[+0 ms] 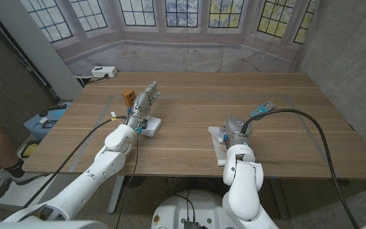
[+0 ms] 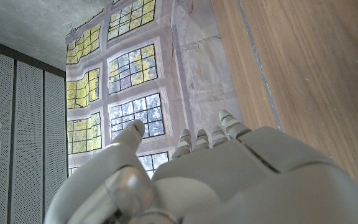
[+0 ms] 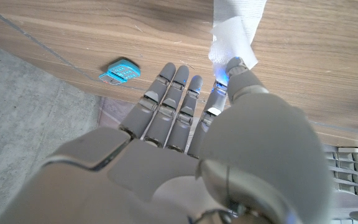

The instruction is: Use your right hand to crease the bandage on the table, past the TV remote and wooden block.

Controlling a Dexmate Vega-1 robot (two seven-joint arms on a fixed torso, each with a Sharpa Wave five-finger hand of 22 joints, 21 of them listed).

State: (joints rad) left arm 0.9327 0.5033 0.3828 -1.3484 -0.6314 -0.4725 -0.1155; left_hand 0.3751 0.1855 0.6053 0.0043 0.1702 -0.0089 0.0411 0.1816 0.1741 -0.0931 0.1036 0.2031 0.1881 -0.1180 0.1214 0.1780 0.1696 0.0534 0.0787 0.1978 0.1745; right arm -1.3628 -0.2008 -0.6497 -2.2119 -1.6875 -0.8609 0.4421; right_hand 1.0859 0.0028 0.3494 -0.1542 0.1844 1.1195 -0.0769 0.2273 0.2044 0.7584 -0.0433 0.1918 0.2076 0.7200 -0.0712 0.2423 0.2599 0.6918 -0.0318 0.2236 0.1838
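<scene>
Bandage [image 1: 218,145] on table [image 1: 189,102] near edge, right of centre, under right hand [image 1: 236,132]; thumb tip [image 3: 234,64] presses white strip, grasp unclear. Judged: press firmly along fold, keep strip flat. Left hand [image 1: 142,105] idle, fingers straight, holding nothing

Soft, even daylight is filling the scene. The tabletop is looking bright, with only faint shadows lying under the arms. No strong glare is showing on the wood. In the head view the straight lines are bending at the edges. In the wrist views the near hands are looking slightly blurred, while the wood grain is staying sharp.
</scene>
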